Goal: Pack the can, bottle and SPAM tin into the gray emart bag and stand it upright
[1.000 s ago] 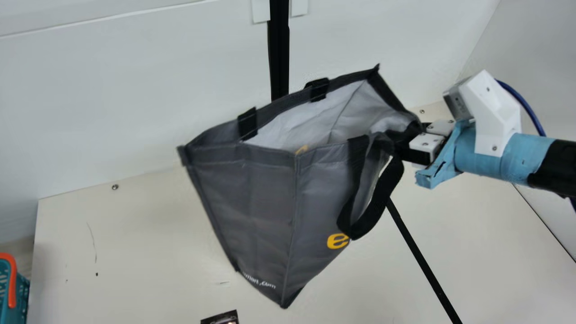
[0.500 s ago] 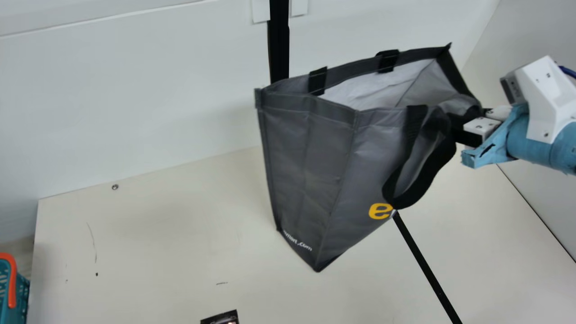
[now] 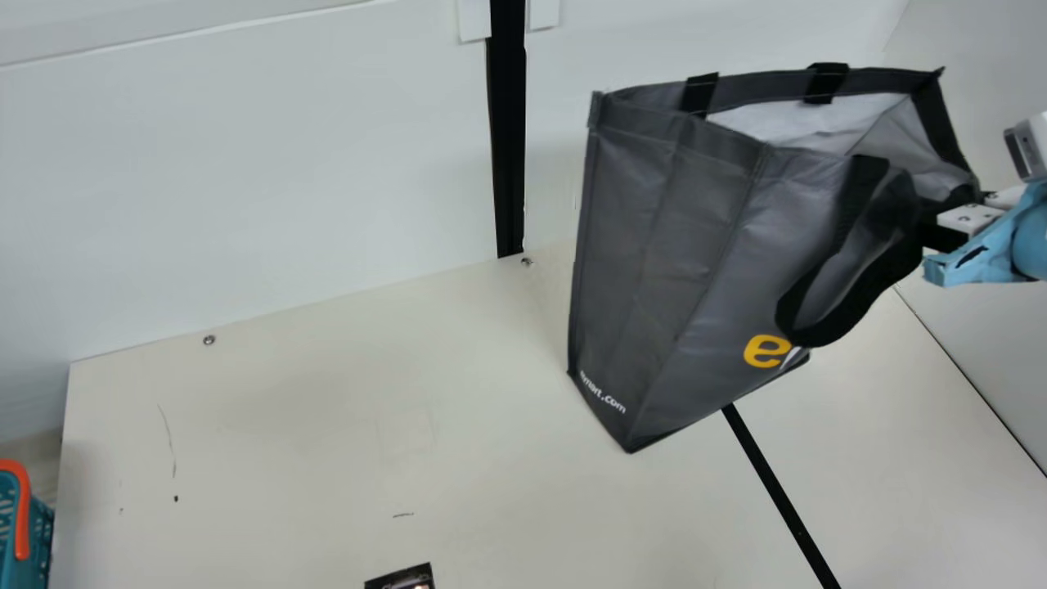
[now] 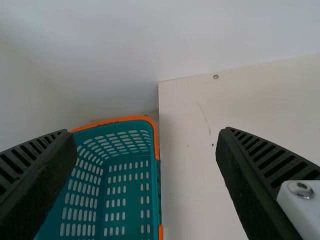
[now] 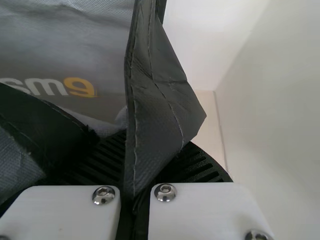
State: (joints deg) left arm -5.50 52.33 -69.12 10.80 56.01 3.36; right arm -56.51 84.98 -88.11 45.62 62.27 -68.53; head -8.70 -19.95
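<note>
Well, at your far left you have the teal basket [image 3: 39,532] with its orange handle [image 3: 23,523], at the near left of the scene, just beside the left edge of the cream table [image 3: 286,425]. Your left gripper [image 4: 145,131] is released, its two ribbed fingers standing wide apart; in its wrist view you see the basket and part of the tabletop beyond them.

Moving right, you get a screw [image 3: 208,339] near the table's far edge, then a small dark printed item [image 3: 401,577], cut off at the near edge of the main view, so you can't tell what it is. Farther back, a black strip [image 3: 509,123] runs down the far wall.

Right of that is the gray emart bag [image 3: 679,245], at the far right part of the scene. You have it tilted, its mouth open and showing the pale lining, and one black handle [image 3: 847,315] drooping in a loop over its side. Whether its bottom corner touches the table, you can't tell, and the lower inside is hidden from you.

At the far right, your right gripper [image 3: 953,229] is clenched on the bag's upper edge; its wrist view shows you the dark fabric folded and pinched between the fingers. A black line [image 3: 773,483] crosses the table from beneath the bag toward the near right.
</note>
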